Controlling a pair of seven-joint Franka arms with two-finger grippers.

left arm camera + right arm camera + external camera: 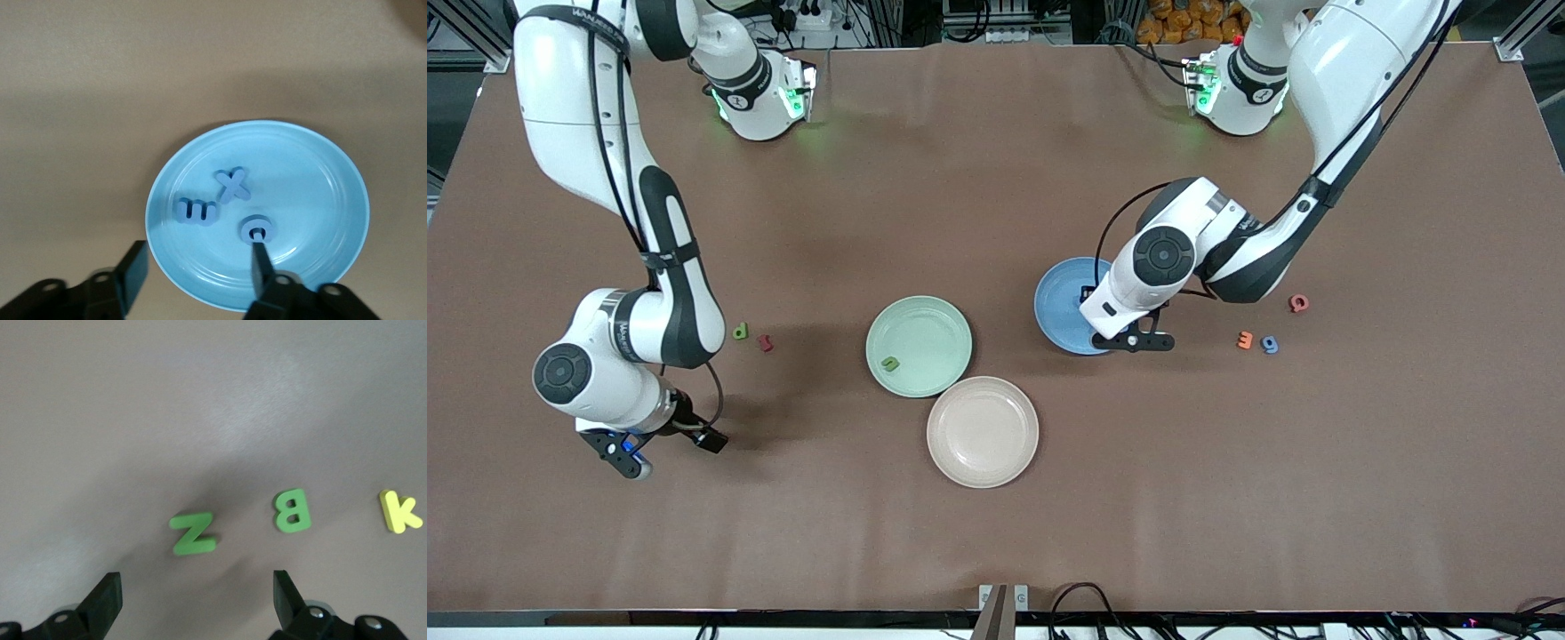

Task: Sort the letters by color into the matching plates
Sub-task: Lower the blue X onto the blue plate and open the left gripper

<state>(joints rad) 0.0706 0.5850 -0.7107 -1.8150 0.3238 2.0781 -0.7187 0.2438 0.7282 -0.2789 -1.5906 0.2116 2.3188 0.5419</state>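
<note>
The blue plate (1060, 298) (313, 193) holds three blue letters: an X (232, 185), a W (196, 211) and a round one (255, 229). My left gripper (1136, 341) (199, 267) hangs open over that plate's rim, one finger (261, 261) right by the round letter, nothing between the fingers. The mint green plate (925, 324) holds one green letter (889, 363). My right gripper (627, 452) (197, 600) is open over the table at the right arm's end, above a green Z (193, 533) with a green B (291, 511) beside it.
A beige-pink plate (983, 431) touches the green plate, nearer the camera. A green letter (740, 332) and a red one (766, 342) lie by the right arm. Orange (1245, 340), blue (1269, 344) and red (1299, 303) letters lie toward the left arm's end. A yellow K (399, 511) lies beside the B.
</note>
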